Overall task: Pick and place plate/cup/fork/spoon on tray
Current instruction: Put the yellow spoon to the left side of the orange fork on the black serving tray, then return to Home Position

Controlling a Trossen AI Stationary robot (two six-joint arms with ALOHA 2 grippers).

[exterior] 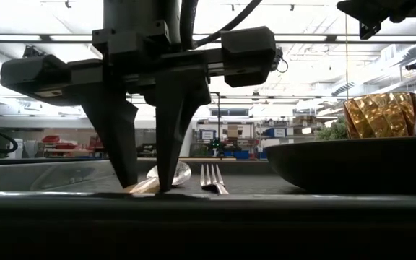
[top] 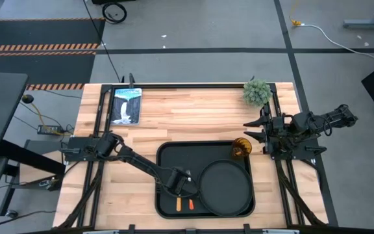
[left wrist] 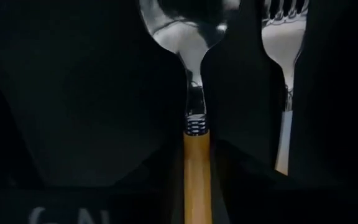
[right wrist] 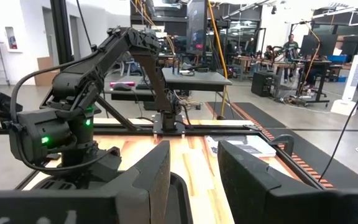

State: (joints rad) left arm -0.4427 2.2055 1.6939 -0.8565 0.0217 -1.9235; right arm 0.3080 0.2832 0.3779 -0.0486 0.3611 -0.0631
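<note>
The spoon (left wrist: 188, 37) lies on the black tray (top: 163, 156) near its left near corner, bowl toward the table's far edge. The fork (left wrist: 284, 43) lies right beside it, parallel, tines the same way. My left gripper (exterior: 148, 186) points down over the spoon's orange handle and is partly open around it. The round black plate (top: 226, 187) sits on the tray's right half. The amber cup (top: 241, 147) stands upright at the tray's far right corner. My right gripper (top: 249, 130) is open and empty at the table's right edge, away from the tray. My left gripper has the spoon's orange handle (left wrist: 197, 158) between its two fingers, just behind the metal collar at the bowl end. The fingers come from above, pointing down, and lie across the handle. The spoon lies flat on the tray, bowl (exterior: 170, 173) down on it.
A small green plant (top: 257, 92) stands at the table's far right corner. A flat picture card (top: 126, 104) lies at the far left. The plate's rim (exterior: 352, 162) rises just right of the fork.
</note>
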